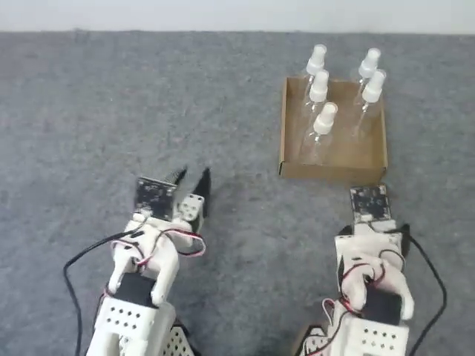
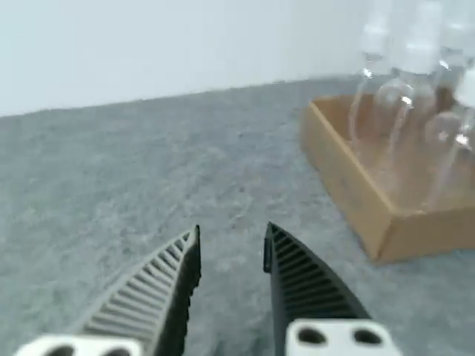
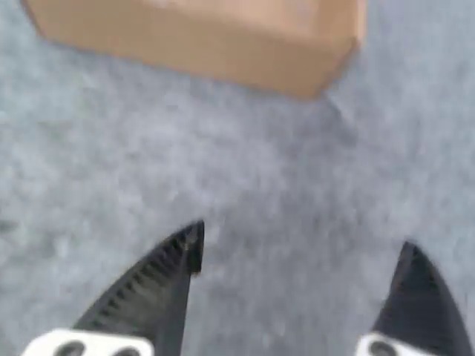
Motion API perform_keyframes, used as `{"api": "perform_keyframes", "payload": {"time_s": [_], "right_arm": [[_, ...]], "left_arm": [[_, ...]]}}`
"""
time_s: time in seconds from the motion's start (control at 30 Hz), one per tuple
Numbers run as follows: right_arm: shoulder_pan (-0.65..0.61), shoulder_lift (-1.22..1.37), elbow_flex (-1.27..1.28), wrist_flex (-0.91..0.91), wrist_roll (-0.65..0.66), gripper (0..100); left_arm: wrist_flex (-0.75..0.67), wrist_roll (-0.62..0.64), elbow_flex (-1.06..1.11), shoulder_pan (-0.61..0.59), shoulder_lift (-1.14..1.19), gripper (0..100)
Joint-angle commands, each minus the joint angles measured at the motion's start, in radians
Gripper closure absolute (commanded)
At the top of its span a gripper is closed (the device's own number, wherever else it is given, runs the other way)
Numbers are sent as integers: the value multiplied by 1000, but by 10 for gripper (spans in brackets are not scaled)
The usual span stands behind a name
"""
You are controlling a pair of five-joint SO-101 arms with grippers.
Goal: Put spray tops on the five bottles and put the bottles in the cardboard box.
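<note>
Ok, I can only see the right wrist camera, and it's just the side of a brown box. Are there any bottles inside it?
Observer: Yes. From the high view, five bottles stand upright in the cardboard box.
Operator: Do they have their squirty tops on?
Observer: They do. Each of the five has a white spray top on its neck.
</note>
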Motion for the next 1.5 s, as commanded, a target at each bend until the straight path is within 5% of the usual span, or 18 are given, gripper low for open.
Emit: {"api": "perform_keyframes", "payload": {"time_s": [0.0,0.23,0.4,0.5,0.7,1.27,1.47], "right_arm": [[19,13,11,5,17,670],[19,13,37,5,12,701],[19,15,106,21,21,902],[18,5,104,33,21,997],[15,4,104,35,21,946],[15,4,104,35,21,946],[15,4,104,35,21,946]], "left_arm": [[-3,3,-7,-87,-6,874],[227,5,-7,-190,-3,881],[420,-2,-7,-245,-6,994],[440,-2,-8,-333,-25,979],[508,5,-8,-428,-71,979],[856,5,-12,-425,-301,979],[873,5,-15,-425,-311,979]]}}
